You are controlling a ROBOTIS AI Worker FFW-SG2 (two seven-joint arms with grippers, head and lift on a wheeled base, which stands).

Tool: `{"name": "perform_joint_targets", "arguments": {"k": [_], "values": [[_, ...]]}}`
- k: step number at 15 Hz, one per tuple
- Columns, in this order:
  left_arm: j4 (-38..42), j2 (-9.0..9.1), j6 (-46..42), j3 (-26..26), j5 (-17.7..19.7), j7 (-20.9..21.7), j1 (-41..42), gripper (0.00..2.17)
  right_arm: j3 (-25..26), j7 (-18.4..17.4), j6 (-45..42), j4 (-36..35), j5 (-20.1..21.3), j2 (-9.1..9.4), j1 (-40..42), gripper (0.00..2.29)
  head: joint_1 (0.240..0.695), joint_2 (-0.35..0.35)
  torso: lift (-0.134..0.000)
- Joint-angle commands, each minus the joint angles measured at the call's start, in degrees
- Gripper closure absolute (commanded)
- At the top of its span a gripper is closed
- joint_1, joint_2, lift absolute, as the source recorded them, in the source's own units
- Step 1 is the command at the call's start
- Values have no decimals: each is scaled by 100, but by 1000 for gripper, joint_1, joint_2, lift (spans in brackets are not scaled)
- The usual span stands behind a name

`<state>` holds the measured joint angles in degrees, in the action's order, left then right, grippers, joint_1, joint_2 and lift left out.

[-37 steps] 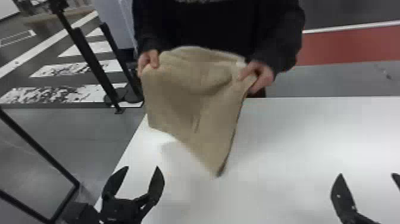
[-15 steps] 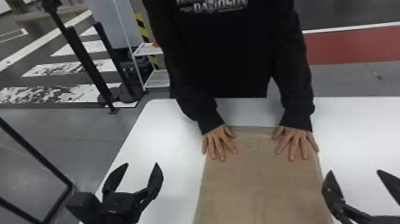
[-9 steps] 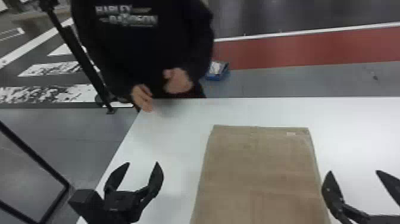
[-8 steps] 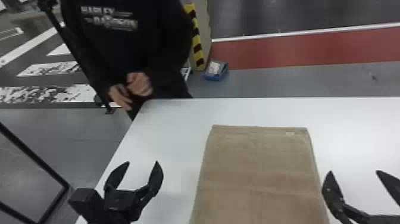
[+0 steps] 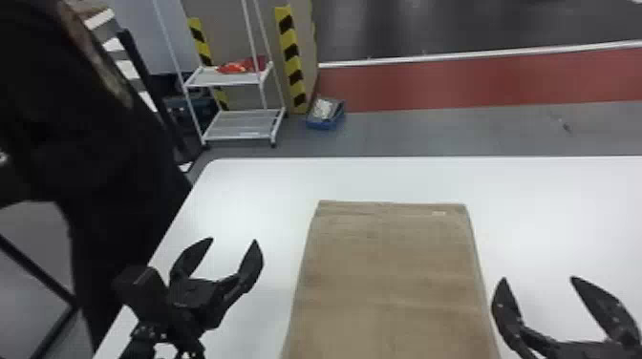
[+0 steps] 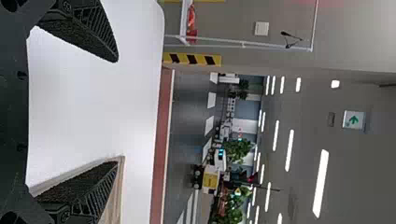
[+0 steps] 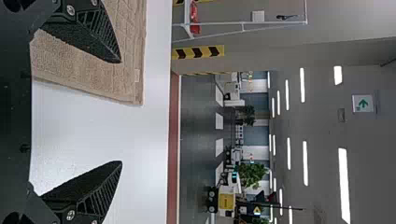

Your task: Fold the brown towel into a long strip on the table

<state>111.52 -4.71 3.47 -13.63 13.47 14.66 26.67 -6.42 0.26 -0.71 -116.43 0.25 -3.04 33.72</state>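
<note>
In the head view my left gripper (image 5: 234,239) stands open at the left of the brown towel (image 5: 389,281), and my right gripper (image 5: 537,278) stands open at its right. The towel lies flat and spread on the white table, running down past the view's bottom edge, a small pale label near its far right corner. From the left wrist, my left gripper (image 6: 117,112) has nothing between its fingers, with the towel (image 6: 116,198) beyond one of them. From the right wrist, my right gripper (image 7: 121,112) is likewise empty, the towel (image 7: 133,51) behind one finger.
The white table (image 5: 267,186) has its left edge beside my left gripper, and its far edge lies beyond the towel. A person in black stands at the left of the table. A white shelf rack (image 5: 243,124) and a blue box (image 5: 326,114) are on the floor behind.
The person held the towel up, laid it on the table and smoothed it, then let go and moved off to the left. My right gripper shifted slightly left early on; both grippers stayed open.
</note>
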Motion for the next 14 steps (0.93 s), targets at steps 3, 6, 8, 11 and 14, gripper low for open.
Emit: {"name": "perform_joint_targets", "arguments": {"k": [3,6,8,11,14], "values": [[-25,-12,827,133,-353,134,-645,144,-52,-8,50,296,1,14,-226,113,695,184,-121],[-262,-21,1319,511,-793,283,-1216,144,-61,-8,50,384,1,14,-278,113,695,160,-121],[-640,-38,1389,757,-907,406,-1638,144,-70,-8,50,411,19,23,-287,113,695,137,-121],[-1475,-30,1389,810,-1057,854,-2350,144,-193,-8,208,490,71,32,-401,113,695,88,-121],[-2371,-38,1389,810,-1074,1109,-2983,144,-202,-17,278,499,98,41,-428,113,695,82,-121]]}}
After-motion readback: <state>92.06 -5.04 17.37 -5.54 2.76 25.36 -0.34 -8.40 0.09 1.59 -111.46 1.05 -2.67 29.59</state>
